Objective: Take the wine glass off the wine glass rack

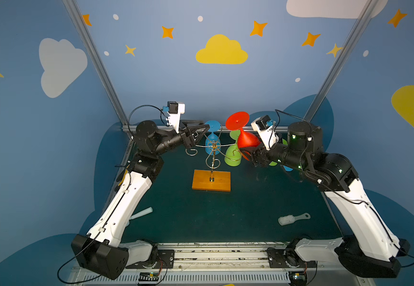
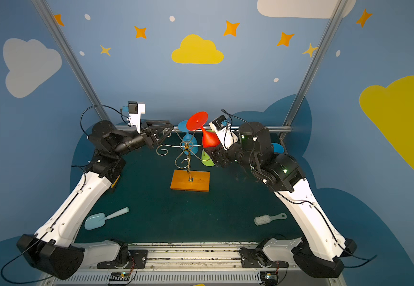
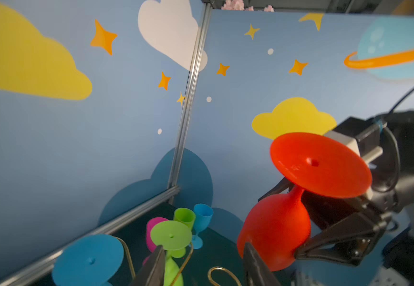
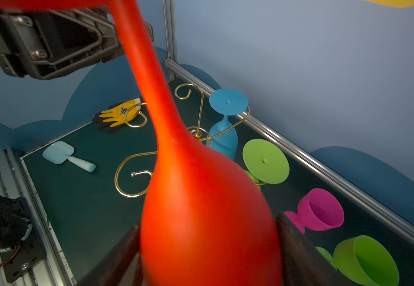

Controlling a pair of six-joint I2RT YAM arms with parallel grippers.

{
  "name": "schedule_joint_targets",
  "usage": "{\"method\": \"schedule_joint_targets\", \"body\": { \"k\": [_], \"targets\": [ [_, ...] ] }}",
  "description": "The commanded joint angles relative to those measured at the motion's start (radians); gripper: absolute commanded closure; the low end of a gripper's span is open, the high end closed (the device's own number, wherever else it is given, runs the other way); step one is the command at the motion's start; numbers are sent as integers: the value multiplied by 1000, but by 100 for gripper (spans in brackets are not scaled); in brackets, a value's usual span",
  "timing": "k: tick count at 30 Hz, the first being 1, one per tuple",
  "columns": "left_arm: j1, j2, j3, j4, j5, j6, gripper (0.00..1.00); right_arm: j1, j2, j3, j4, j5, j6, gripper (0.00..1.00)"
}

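The red wine glass (image 1: 248, 141) (image 2: 209, 141) is upside down and tilted, its round foot uppermost. My right gripper (image 4: 208, 222) (image 1: 247, 153) is shut on its bowl (image 4: 208, 210). In the left wrist view no wire shows round the red wine glass's (image 3: 275, 232) stem. The wine glass rack (image 1: 213, 148) (image 2: 187, 148) is gold wire on an orange base (image 1: 211, 180). A blue glass (image 1: 212, 138) and a green glass (image 1: 233, 154) hang from it. My left gripper (image 3: 204, 247) (image 1: 202, 131) is open by the rack's upper left arms, holding nothing.
A pink glass (image 4: 320, 210), a green glass (image 4: 367, 260) and a blue glass (image 3: 202, 218) sit at the back right by the wall rail. A pale blue scoop (image 2: 102, 219) lies front left, a white brush (image 1: 292, 219) front right, a yellow glove (image 4: 119, 115) back left.
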Motion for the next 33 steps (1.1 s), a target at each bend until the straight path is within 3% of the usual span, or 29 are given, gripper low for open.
{"method": "schedule_joint_targets", "body": {
  "k": [1,12,33],
  "targets": [
    [-47,-38,-30,37,-107,375,50,3,20,44,-90,19,32,52],
    [-129,-32,-61,70,-135,615,53,13,83,89,-111,-16,46,53],
    [-166,-28,-50,75,-207,698,61,78,168,132,-164,-47,84,57]
  ]
}}
